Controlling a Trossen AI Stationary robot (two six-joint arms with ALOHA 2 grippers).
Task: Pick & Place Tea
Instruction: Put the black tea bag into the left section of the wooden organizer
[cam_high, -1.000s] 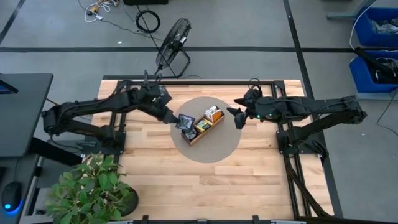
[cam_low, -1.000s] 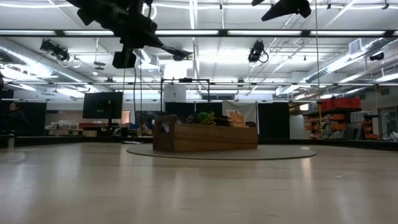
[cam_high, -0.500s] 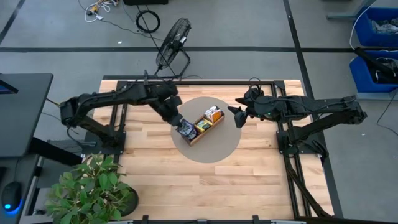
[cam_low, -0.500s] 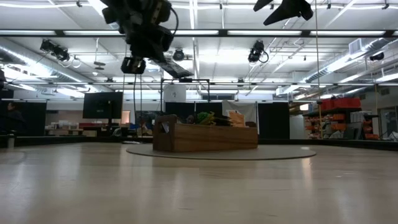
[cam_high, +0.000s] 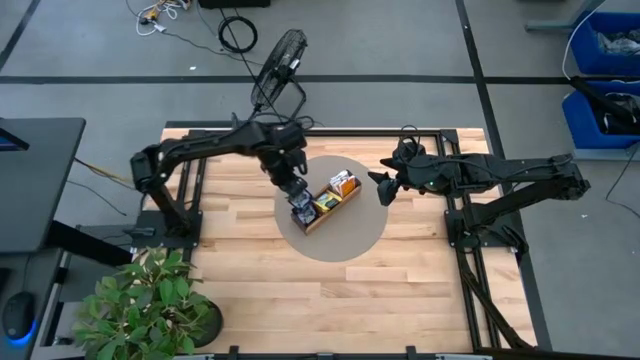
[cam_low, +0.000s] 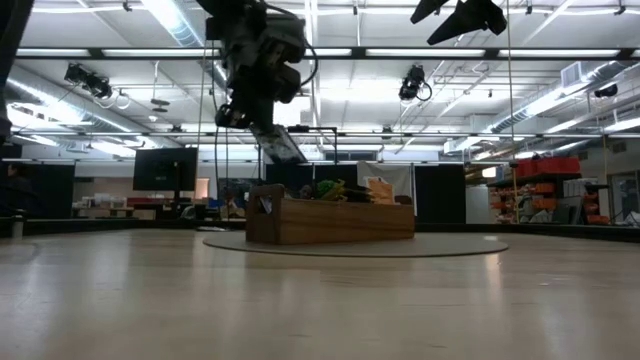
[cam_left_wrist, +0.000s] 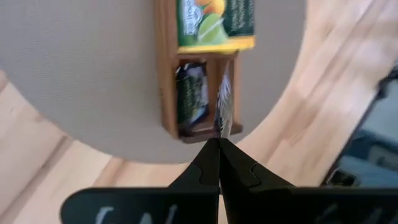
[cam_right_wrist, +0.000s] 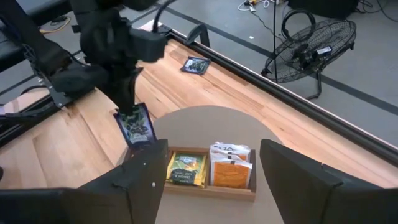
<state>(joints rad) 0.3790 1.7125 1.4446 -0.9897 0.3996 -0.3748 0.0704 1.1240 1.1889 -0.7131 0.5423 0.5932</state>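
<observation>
A brown wooden tray (cam_high: 312, 222) stands on a round grey mat (cam_high: 335, 245). It holds tea packets: green-and-yellow ones (cam_right_wrist: 185, 168) in the middle, orange-and-white ones (cam_right_wrist: 231, 165) at one end, and a dark one (cam_left_wrist: 191, 96) at the other. My left gripper (cam_high: 296, 197) is shut on a dark navy tea packet (cam_right_wrist: 135, 127) just above the tray's dark-packet end. My right gripper (cam_high: 381, 190) hangs open in the air to the right of the tray, holding nothing. One more dark packet (cam_right_wrist: 196, 64) lies flat on the wood near the far edge. My left gripper pinches the navy packet by its upper edge (cam_right_wrist: 129, 114) between its two shut fingers. The fingers slant steeply down from above. The packet hangs below the fingertips, seen edge-on (cam_left_wrist: 223, 112) in the left wrist view, clear of the tray.
A black floor fan (cam_high: 278, 65) stands beyond the table's far edge. A potted plant (cam_high: 150, 300) sits at the near left corner. Black frame rails (cam_high: 330, 130) run along the table's far side. Bare wood lies in front of the mat.
My left gripper has swung toward the tray and a little down, tipping from nearly level to pointing steeply down. It has stayed shut on the navy packet, which has gone from beside the tray's left end to hanging over that end.
</observation>
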